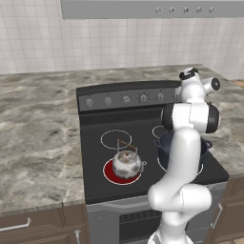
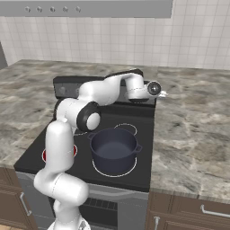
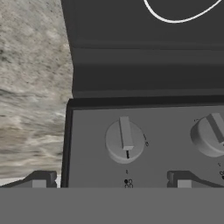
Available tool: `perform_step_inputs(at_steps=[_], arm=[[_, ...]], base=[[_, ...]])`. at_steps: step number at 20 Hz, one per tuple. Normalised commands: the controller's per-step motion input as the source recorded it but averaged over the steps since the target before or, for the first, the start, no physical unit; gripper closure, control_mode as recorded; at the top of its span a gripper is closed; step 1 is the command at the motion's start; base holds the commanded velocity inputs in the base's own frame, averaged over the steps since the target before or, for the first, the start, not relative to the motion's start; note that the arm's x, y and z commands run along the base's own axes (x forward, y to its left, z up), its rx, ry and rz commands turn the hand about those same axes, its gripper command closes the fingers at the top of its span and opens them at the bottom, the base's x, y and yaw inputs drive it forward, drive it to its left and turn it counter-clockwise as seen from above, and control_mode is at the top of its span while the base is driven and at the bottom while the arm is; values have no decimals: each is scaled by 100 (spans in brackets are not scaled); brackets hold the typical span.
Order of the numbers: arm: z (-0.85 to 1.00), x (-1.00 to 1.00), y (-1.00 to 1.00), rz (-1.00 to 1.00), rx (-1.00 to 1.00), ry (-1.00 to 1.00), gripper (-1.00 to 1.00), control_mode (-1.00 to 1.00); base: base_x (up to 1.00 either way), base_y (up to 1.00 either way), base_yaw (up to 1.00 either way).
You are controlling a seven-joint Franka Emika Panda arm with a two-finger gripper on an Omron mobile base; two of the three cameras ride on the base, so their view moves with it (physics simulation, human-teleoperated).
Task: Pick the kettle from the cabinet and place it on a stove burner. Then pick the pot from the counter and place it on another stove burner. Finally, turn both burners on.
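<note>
Small silvery metal kettle (image 1: 127, 163) is sitting on the glowing near-left burner | wide dark blue-grey pot (image 2: 113, 148) on the near-right burner, unlit | claw (image 3: 111, 180) is being held spread before the grey round knob (image 3: 125, 141), apparently to light it.

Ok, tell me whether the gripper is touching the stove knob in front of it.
Apart. In the hand view the fingertips stand wide to either side of the knob, with bare panel between them.
</note>
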Motion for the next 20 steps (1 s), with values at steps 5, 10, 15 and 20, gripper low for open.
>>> perform_step_inputs(at_steps=[5, 10, 15, 20], arm=[[0, 0, 0, 0, 0, 0, -100, -100], [0, 0, 0, 0, 0, 0, -100, -100], [0, 1, 0, 0, 0, 0, -100, -100], [0, 6, 0, 0, 0, 0, -100, -100]], base=[[0, 0, 0], [0, 0, 0], [0, 0, 0], [0, 0, 0]])
